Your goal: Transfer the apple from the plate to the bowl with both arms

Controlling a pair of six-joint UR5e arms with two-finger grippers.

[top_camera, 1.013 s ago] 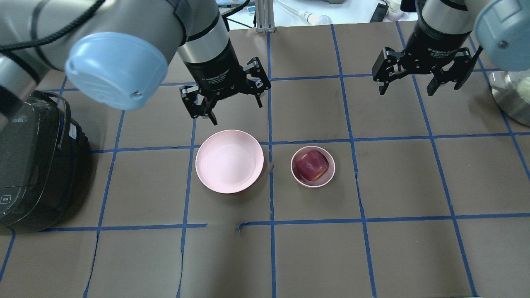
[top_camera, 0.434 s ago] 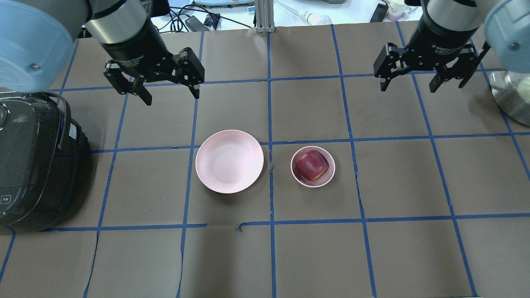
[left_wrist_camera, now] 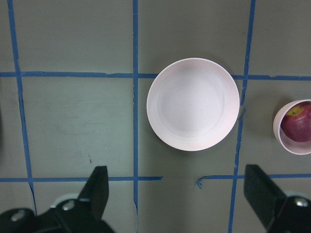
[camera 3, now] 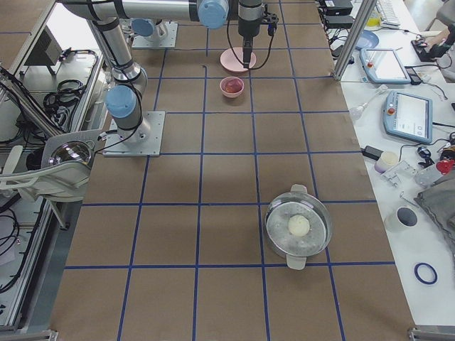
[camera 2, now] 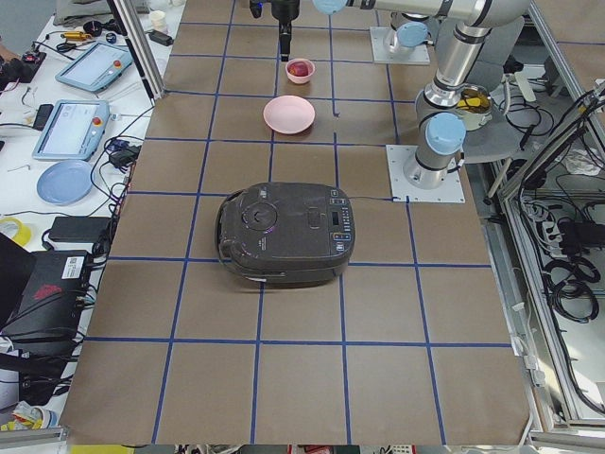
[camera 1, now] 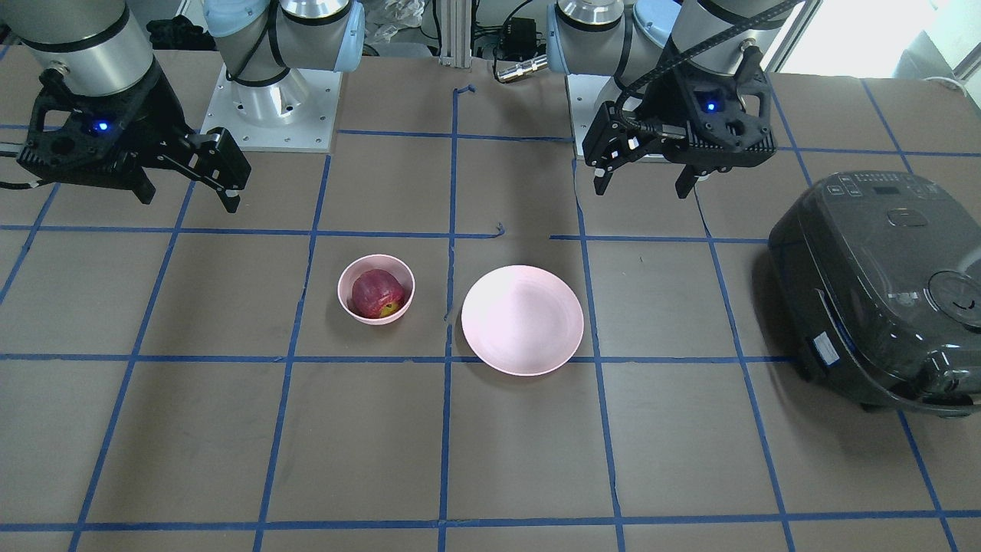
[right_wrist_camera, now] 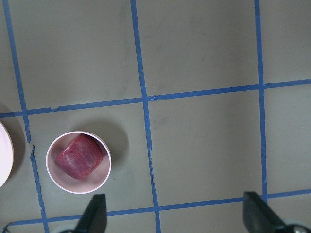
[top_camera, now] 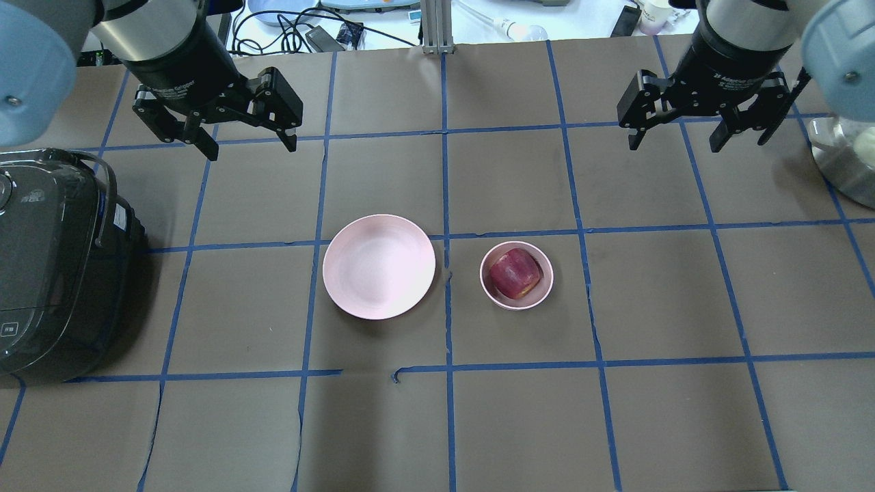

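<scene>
The dark red apple (top_camera: 515, 273) lies inside the small pink bowl (top_camera: 543, 295) at mid-table; it also shows in the front view (camera 1: 377, 292) and the right wrist view (right_wrist_camera: 80, 157). The pale pink plate (top_camera: 379, 266) sits bare to the bowl's left, also in the left wrist view (left_wrist_camera: 193, 104). My left gripper (top_camera: 249, 145) hangs open and empty high over the far left part of the table. My right gripper (top_camera: 675, 143) hangs open and empty high over the far right.
A black rice cooker (top_camera: 55, 266) stands at the left edge. A steel pot (top_camera: 844, 160) with a white ball in it sits at the far right. Blue tape lines grid the brown table cover.
My left gripper has swung from just behind the plate far out to the left and back. My right gripper has shifted only slightly. Apple, bowl and plate have not moved.
</scene>
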